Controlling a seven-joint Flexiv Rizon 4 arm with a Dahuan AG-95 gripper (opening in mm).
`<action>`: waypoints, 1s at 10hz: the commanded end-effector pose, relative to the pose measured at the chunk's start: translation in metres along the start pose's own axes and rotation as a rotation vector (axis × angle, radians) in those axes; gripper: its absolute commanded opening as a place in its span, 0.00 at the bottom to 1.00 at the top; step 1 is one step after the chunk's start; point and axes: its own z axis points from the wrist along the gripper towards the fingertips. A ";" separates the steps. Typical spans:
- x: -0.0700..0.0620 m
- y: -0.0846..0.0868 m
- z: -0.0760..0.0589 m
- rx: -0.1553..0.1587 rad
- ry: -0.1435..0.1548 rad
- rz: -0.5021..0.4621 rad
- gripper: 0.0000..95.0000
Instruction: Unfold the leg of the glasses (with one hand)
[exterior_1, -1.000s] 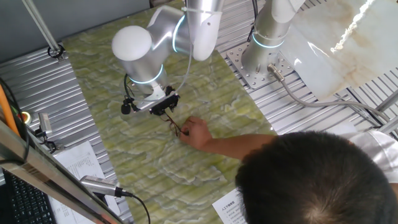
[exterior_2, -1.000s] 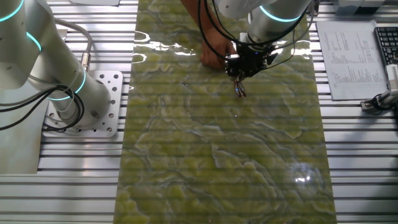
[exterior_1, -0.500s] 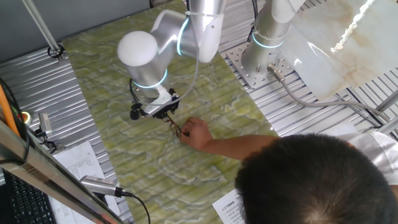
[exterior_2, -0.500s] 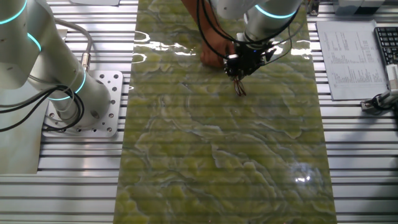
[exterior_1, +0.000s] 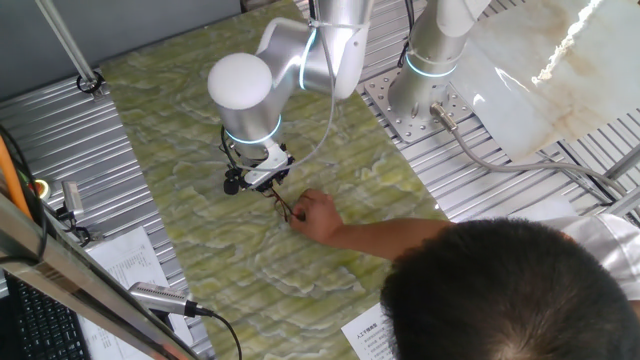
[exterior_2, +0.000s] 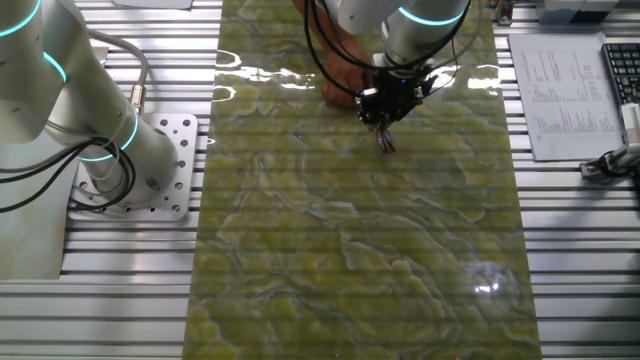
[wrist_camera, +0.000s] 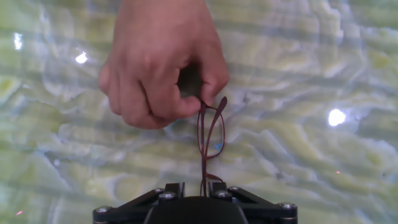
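Beside the person's hand (wrist_camera: 163, 62), the glasses (wrist_camera: 209, 134) are held upright on the surface (wrist_camera: 323, 174), and one leg is now pinched by the nearer-drawn end effector (wrist_camera: 203, 184), so unfolding seems begun.

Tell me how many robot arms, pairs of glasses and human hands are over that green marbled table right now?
Robot arms: 1, working above the cloth
Glasses: 1
Human hands: 1, the person's hand pinching the glasses
Total: 3
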 end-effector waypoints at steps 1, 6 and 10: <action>0.000 0.001 -0.001 0.002 -0.008 0.000 0.20; -0.001 0.001 -0.002 0.005 -0.028 0.000 0.20; -0.003 0.000 -0.002 0.015 -0.047 -0.002 0.00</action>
